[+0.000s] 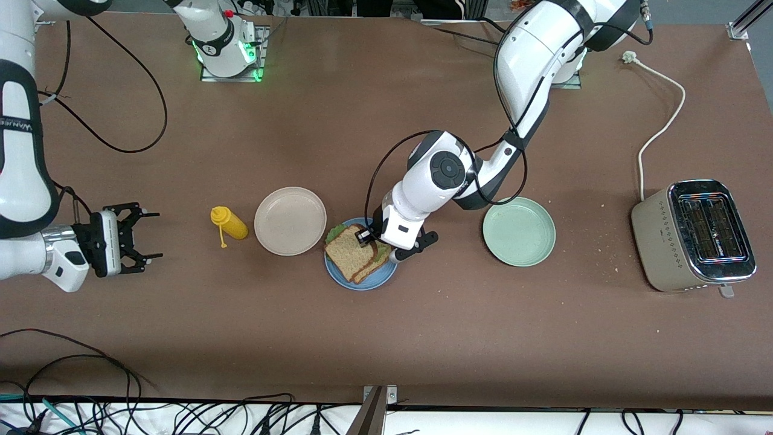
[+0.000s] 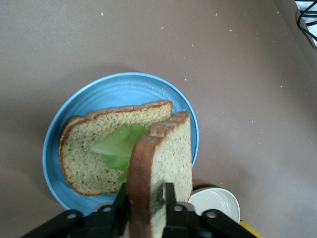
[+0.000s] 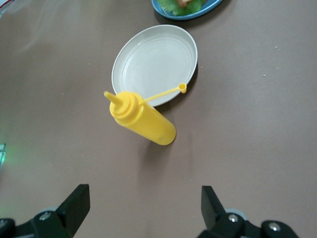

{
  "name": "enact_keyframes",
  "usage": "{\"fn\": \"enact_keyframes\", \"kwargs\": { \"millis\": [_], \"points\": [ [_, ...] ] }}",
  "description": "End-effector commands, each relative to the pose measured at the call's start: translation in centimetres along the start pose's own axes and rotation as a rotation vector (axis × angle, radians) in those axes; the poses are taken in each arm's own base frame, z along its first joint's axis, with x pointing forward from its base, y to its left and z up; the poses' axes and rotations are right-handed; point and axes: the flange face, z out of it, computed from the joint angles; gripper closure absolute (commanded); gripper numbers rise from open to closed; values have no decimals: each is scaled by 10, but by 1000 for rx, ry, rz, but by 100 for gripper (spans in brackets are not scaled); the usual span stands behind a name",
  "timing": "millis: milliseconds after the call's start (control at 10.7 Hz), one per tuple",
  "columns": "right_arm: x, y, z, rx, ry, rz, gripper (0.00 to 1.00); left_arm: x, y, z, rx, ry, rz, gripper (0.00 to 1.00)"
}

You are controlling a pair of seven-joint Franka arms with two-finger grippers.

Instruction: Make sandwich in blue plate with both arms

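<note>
- Left end effector [image 1: 375,240] pinches the top bread slice [image 2: 161,173], tilted over lettuce [image 2: 118,146] on the blue plate [image 2: 119,91] directly below.
- It should lower the slice flat and aligned before letting go.
- Right end effector [image 1: 140,236] moves wide open and empty beside the yellow bottle [image 3: 141,119].

Only one marking is partly legible: white lettering on the black band of the white right robot arm [image 1: 18,130], reading roughly "WANE"; the remaining letters cannot be made out.
</note>
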Motion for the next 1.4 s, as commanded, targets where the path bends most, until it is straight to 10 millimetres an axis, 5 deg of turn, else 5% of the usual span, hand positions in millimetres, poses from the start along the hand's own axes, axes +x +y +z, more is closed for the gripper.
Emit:
{"fn": "enact_keyframes", "kwargs": {
  "millis": [0, 281, 748, 1029, 1310],
  "points": [
    [48, -35, -17, -33, -110, 178, 0, -2, -6, 4, 52, -24, 14, 44],
    [79, -61, -31, -89, -153, 340, 0, -6, -14, 8, 141, -34, 59, 27],
    [150, -105, -64, -256, -202, 663, 0, -17, -30, 13, 297, -108, 68, 20],
    [191, -132, -70, -346, -203, 894, 0, 1, -29, -20, 340, -119, 46, 17],
    [223, -152, -66, -434, -154, 1040, 0, 36, -29, -98, 419, -69, 72, 17]
  ]
}}
